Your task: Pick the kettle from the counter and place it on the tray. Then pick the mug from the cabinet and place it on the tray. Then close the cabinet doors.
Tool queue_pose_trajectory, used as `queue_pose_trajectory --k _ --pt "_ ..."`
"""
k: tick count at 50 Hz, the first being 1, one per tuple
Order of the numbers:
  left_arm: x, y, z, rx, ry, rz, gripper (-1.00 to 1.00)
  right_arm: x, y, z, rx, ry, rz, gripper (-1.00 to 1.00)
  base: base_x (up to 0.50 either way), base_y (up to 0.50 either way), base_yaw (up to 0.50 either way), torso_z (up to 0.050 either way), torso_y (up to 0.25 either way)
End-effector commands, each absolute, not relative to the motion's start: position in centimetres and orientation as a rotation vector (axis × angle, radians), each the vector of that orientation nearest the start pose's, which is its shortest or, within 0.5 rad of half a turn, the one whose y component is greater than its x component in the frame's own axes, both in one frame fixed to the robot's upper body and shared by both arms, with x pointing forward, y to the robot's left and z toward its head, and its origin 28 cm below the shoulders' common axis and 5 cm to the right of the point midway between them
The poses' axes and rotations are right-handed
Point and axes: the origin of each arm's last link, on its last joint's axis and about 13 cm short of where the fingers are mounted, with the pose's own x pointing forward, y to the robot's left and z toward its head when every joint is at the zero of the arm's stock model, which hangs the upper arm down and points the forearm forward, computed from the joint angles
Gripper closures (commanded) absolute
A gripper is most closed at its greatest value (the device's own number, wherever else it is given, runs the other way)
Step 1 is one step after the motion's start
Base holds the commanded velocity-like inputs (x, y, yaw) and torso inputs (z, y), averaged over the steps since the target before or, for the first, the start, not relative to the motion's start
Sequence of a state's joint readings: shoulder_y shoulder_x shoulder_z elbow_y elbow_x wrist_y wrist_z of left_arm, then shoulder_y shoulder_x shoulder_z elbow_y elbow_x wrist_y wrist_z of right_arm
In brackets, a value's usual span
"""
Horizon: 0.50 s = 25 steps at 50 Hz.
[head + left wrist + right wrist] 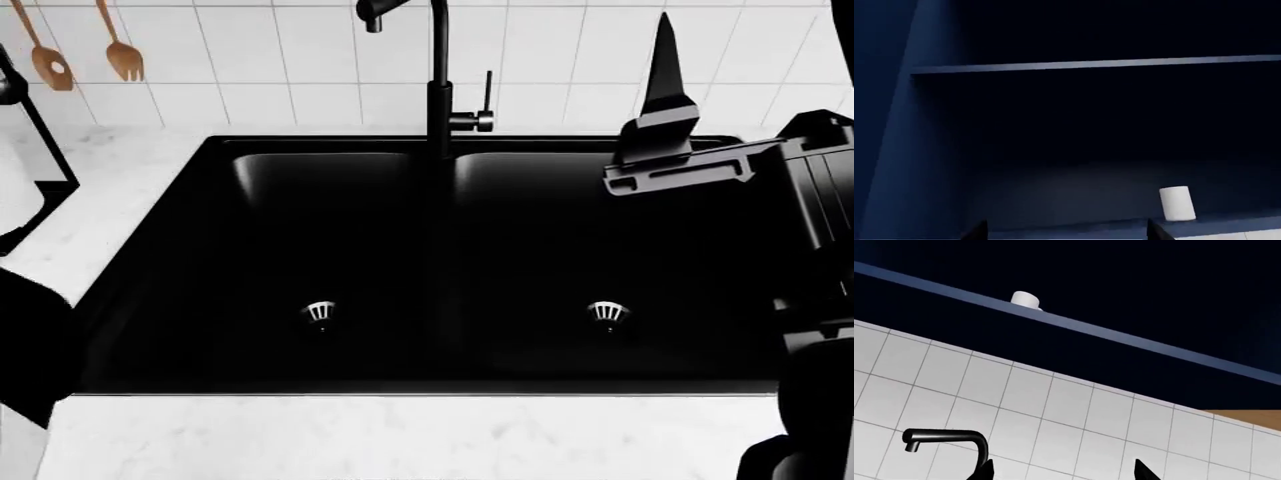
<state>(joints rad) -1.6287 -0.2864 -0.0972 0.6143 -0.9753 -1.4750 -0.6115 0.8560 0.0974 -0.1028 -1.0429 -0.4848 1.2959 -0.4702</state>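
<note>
Mug (1177,203) sits upright on the lower shelf of the open dark-blue cabinet (921,150), lower right of the left wrist frame, near the shelf's front edge; the handle isn't visible from here. Left gripper (1066,231) shows only two dark fingertips at the bottom edge, set well apart, so it reads as open and empty. The mug lies ahead of it and off toward the right fingertip, not centred between the tips. In the right wrist frame the mug (1026,299) is just a small white top peeking over the shelf edge (1134,337), upper left of frame, well away, above the white tiled wall (1054,405) and black faucet (944,437). Right gripper (1064,471) is also spread with nothing in it; in the head frame it stands raised over the black sink (427,270), upper right. Kettle and tray aren't in any frame, so I can't tell where they are. My read is that the left arm is nearer and better lined up for the mug: it should shift sideways to centre on it, then go straight in.
</note>
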Motion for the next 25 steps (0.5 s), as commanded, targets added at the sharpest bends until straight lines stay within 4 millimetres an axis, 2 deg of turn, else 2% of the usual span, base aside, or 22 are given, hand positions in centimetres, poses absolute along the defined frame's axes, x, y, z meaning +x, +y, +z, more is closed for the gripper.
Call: queue_pose_trajectory --k 1,3,8,14,25 --pt "16.9 20.6 52.8 0.081 -0.783 -0.143 -1.0 19.8 -12.7 29.5 -0.262 -0.568 0.008 -1.0 0.0 0.0 0.0 0.0 0.0" --pt "17.8 20.0 55.3 0.097 -0.731 -0.115 -1.0 19.8 -12.7 29.5 -0.263 -0.565 0.008 -1.0 0.0 0.0 0.0 0.0 0.0" --pt "20.4 18.6 59.5 0.082 -0.577 -0.134 -1.0 19.6 -12.9 29.5 -0.26 -0.564 0.007 -1.0 0.0 0.0 0.0 0.0 0.0" --pt "22.9 17.4 59.6 0.108 -0.469 -0.176 -1.0 19.4 -13.2 29.1 -0.253 -0.559 -0.001 -1.0 0.0 0.0 0.0 0.0 0.0" --pt "25.8 16.4 57.3 0.017 -0.179 -0.26 -1.0 19.3 -13.2 29.0 -0.258 -0.543 -0.006 -1.0 0.0 0.0 0.0 0.0 0.0"
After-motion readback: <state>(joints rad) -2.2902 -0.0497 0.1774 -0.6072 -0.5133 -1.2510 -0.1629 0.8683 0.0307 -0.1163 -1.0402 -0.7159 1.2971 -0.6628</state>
